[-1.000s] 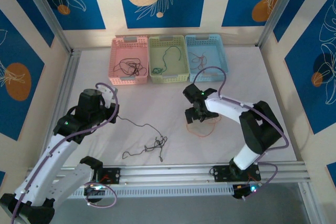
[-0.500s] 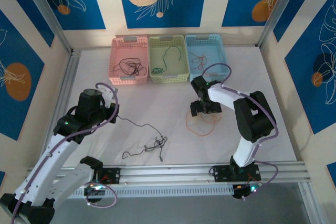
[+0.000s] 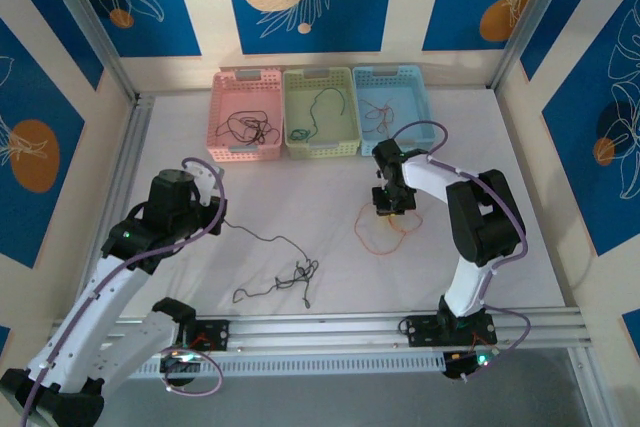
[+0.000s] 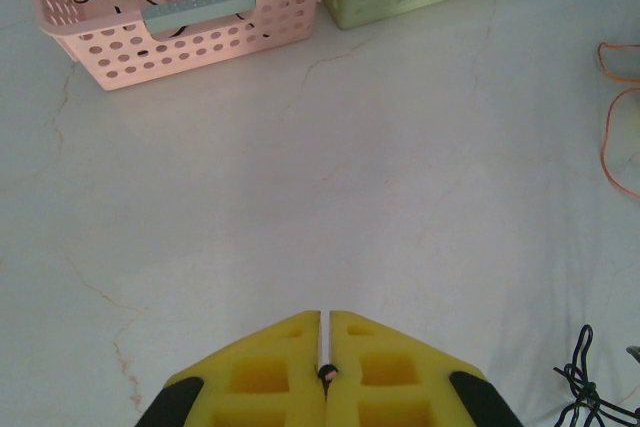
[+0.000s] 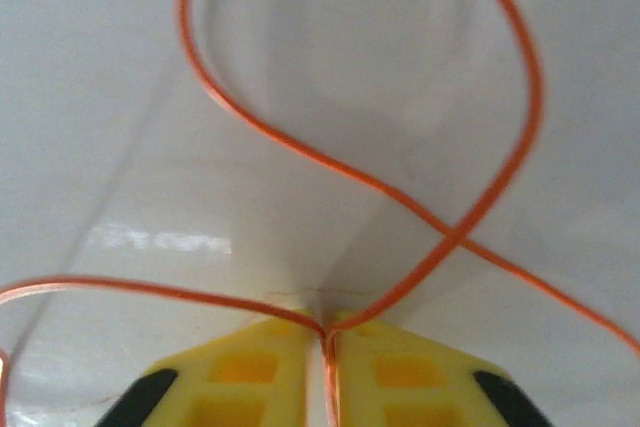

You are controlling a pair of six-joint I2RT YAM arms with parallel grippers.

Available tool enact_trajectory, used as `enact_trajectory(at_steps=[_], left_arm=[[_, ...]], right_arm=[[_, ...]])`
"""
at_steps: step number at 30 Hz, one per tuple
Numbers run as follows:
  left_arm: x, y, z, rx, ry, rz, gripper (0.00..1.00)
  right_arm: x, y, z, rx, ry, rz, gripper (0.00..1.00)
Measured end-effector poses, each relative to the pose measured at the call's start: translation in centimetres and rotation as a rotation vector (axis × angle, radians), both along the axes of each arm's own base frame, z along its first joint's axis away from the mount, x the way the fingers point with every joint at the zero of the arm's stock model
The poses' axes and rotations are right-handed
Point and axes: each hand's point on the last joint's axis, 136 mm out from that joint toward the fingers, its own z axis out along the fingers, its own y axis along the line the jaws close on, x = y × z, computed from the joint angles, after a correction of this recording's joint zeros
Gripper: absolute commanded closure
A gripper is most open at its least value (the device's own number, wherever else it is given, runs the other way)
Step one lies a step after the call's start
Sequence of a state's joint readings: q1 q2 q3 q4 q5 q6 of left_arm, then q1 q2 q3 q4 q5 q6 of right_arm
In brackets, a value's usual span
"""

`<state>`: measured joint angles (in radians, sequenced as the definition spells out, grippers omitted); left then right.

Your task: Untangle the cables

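My right tool is clamped shut on the orange cable, the wire running down into the seam between the yellow pads. From the pinch, the cable loops out across the white desk, crossing itself once just ahead of the fingertips. From above, the right tool points down at the far end of that orange cable, which lies in loose loops on the desk.

My left tool is closed as well, pads pressed together with a dark bit of wire nipped in the seam. In the overhead view, one end of the black cable runs up to the left tool; the rest trails to a small knot near the front edge, well apart from the orange one. That knot shows at the lower right corner of the left wrist view.

Along the far side stand three baskets, touching in a row: pink basket with black wires, green basket with a dark green wire, blue basket with an orange wire.
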<state>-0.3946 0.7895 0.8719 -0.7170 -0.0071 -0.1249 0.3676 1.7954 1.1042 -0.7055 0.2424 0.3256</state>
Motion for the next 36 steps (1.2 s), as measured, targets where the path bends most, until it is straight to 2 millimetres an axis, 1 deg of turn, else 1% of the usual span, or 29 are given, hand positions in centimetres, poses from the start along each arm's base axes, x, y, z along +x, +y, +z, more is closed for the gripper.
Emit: enact_trajectory(at_steps=[2, 4, 6, 9, 12, 15, 17, 19, 20, 23, 25, 26, 28, 30, 31, 33, 36], left_arm=[[0.0, 0.0, 0.0, 0.000, 0.000, 0.000, 1.00], [0.0, 0.0, 0.0, 0.000, 0.000, 0.000, 1.00], [0.0, 0.0, 0.0, 0.000, 0.000, 0.000, 1.00], [0.0, 0.0, 0.0, 0.000, 0.000, 0.000, 1.00], [0.0, 0.0, 0.0, 0.000, 0.000, 0.000, 1.00], [0.0, 0.0, 0.0, 0.000, 0.000, 0.000, 1.00], [0.0, 0.0, 0.0, 0.000, 0.000, 0.000, 1.00], [0.0, 0.0, 0.0, 0.000, 0.000, 0.000, 1.00], [0.0, 0.0, 0.0, 0.000, 0.000, 0.000, 1.00], [0.0, 0.0, 0.0, 0.000, 0.000, 0.000, 1.00], [0.0, 0.0, 0.0, 0.000, 0.000, 0.000, 1.00], [0.0, 0.0, 0.0, 0.000, 0.000, 0.000, 1.00], [0.0, 0.0, 0.0, 0.000, 0.000, 0.000, 1.00], [0.0, 0.0, 0.0, 0.000, 0.000, 0.000, 1.00], [0.0, 0.0, 0.0, 0.000, 0.000, 0.000, 1.00], [0.0, 0.0, 0.0, 0.000, 0.000, 0.000, 1.00], [0.0, 0.0, 0.0, 0.000, 0.000, 0.000, 1.00]], right_arm=[[0.0, 0.4, 0.2, 0.012, -0.007, 0.002, 1.00], [0.4, 0.9, 0.7, 0.031, -0.033, 0.011, 1.00], [0.8, 1.3, 1.7, 0.052, -0.071, 0.016, 1.00], [1.6, 1.8, 4.1, 0.085, -0.149, 0.018, 1.00], [2.5, 2.0, 7.3, 0.124, -0.243, 0.006, 1.00], [4.3, 1.8, 11.5, 0.170, -0.357, -0.023, 1.00], [6.0, 1.3, 15.2, 0.209, -0.453, -0.059, 1.00], [7.5, 0.6, 18.5, 0.244, -0.535, -0.098, 1.00], [8.3, 0.0, 20.4, 0.262, -0.579, -0.124, 1.00], [10.8, -1.5, 25.3, 0.307, -0.696, -0.195, 1.00], [12.6, -2.4, 27.9, 0.332, -0.754, -0.240, 1.00], [13.8, -2.8, 29.0, 0.342, -0.781, -0.265, 1.00], [16.0, -3.2, 30.0, 0.361, -0.808, -0.301, 1.00], [18.5, -3.4, 29.8, 0.369, -0.807, -0.335, 1.00], [19.9, -3.5, 29.2, 0.372, -0.797, -0.354, 1.00], [22.4, -3.4, 27.4, 0.372, -0.768, -0.383, 1.00], [25.6, -3.4, 23.6, 0.357, -0.709, -0.434, 1.00]])
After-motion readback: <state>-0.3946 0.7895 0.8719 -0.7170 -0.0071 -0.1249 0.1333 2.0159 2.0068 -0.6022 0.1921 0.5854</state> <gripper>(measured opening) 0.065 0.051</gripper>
